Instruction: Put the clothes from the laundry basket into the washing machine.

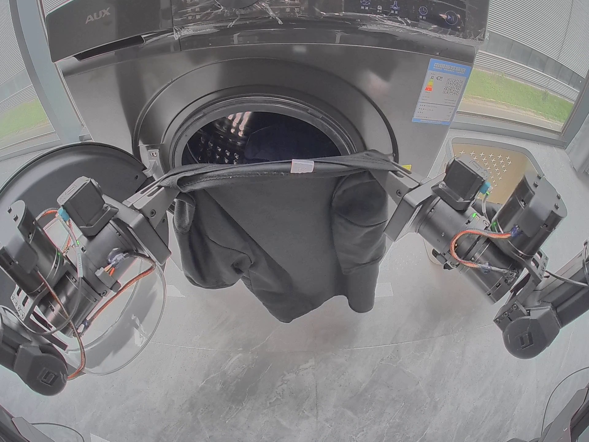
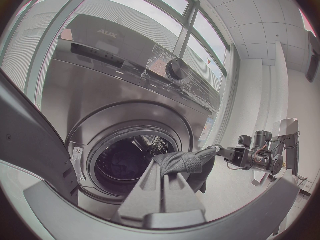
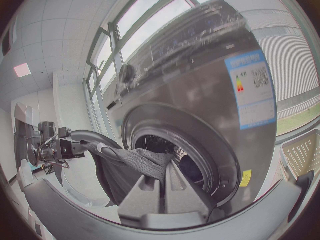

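A black garment (image 1: 288, 240) hangs stretched between my two grippers, right in front of the washing machine (image 1: 264, 62) and its open drum (image 1: 264, 139). My left gripper (image 1: 164, 184) is shut on the garment's left end (image 2: 180, 160). My right gripper (image 1: 388, 173) is shut on its right end (image 3: 143, 160). The waistband with a white tag (image 1: 302, 166) runs level across the drum's lower rim. The rest of the cloth droops toward the floor. Dark clothing lies inside the drum (image 2: 120, 160). The laundry basket (image 1: 497, 161) stands to the right of the machine.
The round machine door (image 1: 80, 173) is swung open on the left, close behind my left arm. The grey floor (image 1: 294, 369) in front is bare. Windows surround the machine.
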Available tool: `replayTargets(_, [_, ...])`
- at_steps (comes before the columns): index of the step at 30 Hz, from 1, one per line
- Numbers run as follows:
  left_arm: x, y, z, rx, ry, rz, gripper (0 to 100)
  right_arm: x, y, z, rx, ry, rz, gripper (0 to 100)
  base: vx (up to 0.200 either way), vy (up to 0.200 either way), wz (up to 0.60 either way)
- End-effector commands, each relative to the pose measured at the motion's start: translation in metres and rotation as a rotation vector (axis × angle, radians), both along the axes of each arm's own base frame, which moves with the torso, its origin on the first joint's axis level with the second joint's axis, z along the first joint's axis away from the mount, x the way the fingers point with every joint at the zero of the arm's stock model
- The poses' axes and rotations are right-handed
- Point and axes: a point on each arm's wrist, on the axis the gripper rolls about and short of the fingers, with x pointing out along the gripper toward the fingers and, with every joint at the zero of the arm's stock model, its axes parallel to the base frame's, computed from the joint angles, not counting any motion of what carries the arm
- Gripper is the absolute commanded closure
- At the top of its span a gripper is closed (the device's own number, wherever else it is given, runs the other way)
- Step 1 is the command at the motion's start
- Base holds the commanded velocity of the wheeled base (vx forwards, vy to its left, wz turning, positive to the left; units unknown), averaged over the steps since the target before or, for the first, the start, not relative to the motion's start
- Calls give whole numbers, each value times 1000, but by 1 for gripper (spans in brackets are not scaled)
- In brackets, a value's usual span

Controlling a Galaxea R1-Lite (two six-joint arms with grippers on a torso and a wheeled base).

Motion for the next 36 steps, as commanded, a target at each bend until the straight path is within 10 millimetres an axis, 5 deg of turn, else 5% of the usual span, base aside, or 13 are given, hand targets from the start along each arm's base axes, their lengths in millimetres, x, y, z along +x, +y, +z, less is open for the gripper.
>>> replayTargets(1, [-12, 5, 10, -16, -26, -4, 100, -4, -6, 5, 24, -22, -2, 100, 0, 0, 0])
replayTargets(27, [-13, 8, 19, -45, -46, 10, 100, -17, -1, 5, 125, 5, -14, 100, 0, 0, 0])
replayTargets(36, [-14, 13, 0, -7, 22, 16, 100, -15, -2, -31, 41, 116, -47, 100, 0, 0, 0])
